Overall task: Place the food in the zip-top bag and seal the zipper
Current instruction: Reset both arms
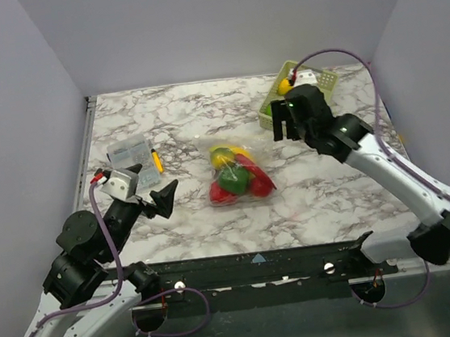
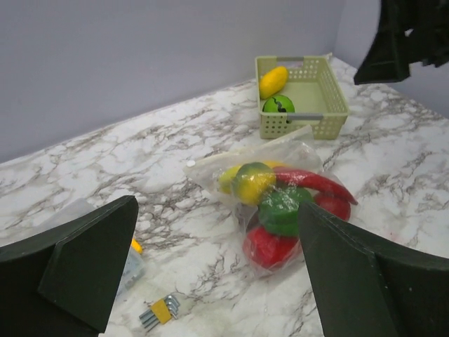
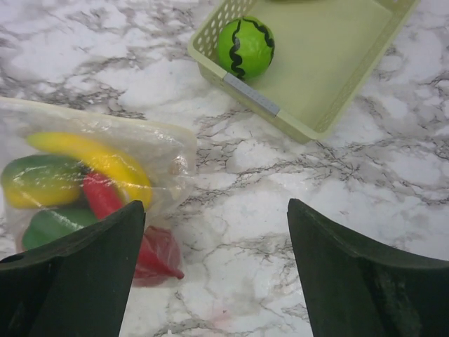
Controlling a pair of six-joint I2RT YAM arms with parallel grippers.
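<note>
Several glossy toy foods (image 1: 234, 177) in crinkly clear zip-top bag (image 3: 170, 149) on marbled tabletop (image 1: 178, 117); left gripper (image 2: 217, 207), right gripper (image 3: 216, 205) both agape.

A white, grey-veined marble table (image 1: 179, 125) is seen. A clear bag (image 1: 237, 171) filled with toy fruit and vegetables (image 1: 230, 180) is laid near its middle. A pale-green basket (image 1: 329, 80) is set at the far right, close to the bag. A flat clear packet (image 1: 132, 156) and a small set of hex keys (image 2: 160, 311) are laid just beside each other on the left.
</note>
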